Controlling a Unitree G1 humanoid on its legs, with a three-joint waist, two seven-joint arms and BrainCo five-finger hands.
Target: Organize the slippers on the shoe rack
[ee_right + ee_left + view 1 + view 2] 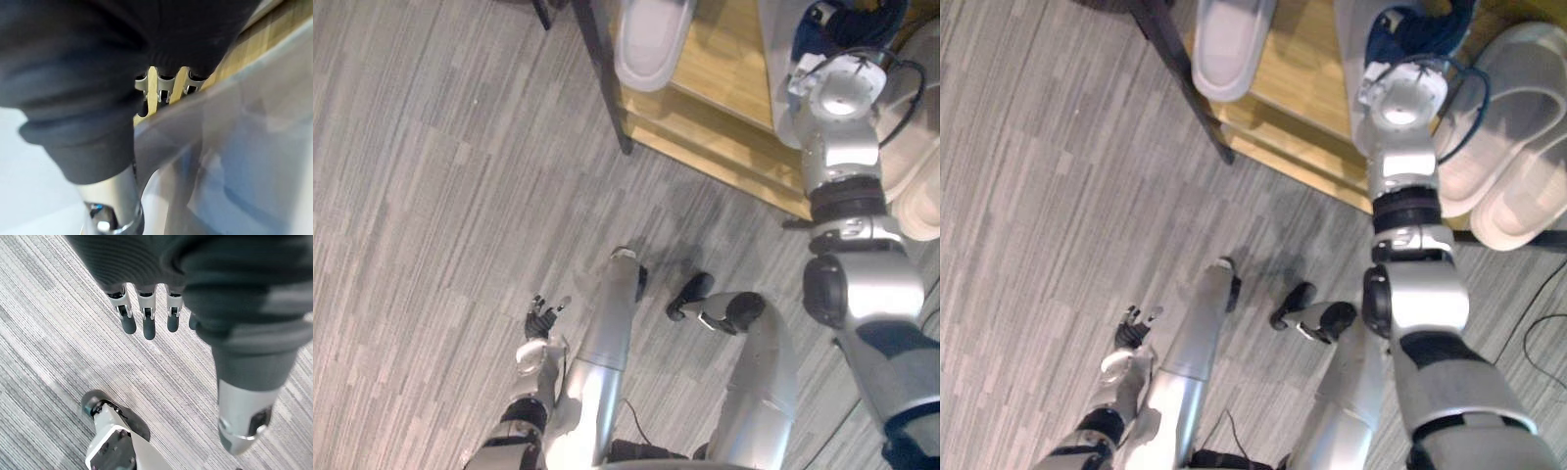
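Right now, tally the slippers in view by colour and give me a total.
Pale grey slippers: 2, one on the shoe rack, one partly hidden at the right hand.
Beige slippers: 2, side by side.
Total: 4.

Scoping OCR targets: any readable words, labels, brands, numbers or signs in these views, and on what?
None: no text can be read in any view. No print shows on the pale grey foam slippers, the light wooden shoe rack with dark metal legs or the grey striped carpet floor.
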